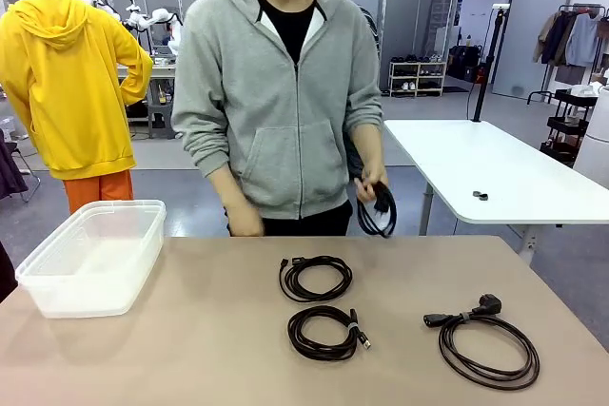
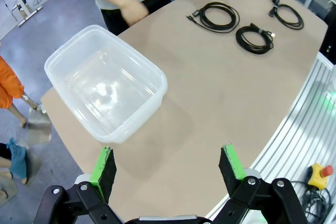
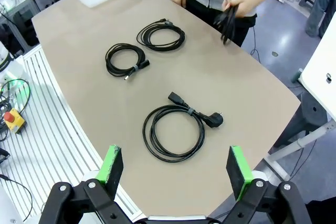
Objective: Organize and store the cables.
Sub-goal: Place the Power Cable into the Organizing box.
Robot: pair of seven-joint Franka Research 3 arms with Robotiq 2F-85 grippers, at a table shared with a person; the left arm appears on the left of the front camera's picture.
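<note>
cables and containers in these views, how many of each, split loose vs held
coiled black cables lying on the table: 3
black cable in the person's hand: 1
clear plastic container: 1
total: 5

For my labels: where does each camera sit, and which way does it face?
Front: robot's side, looking across the table at the person holding a cable.
Left wrist: looks down past the open left gripper at the tub.
Right wrist: looks down past the open right gripper at the large coil.
Shared: both wrist views show two small coils.
</note>
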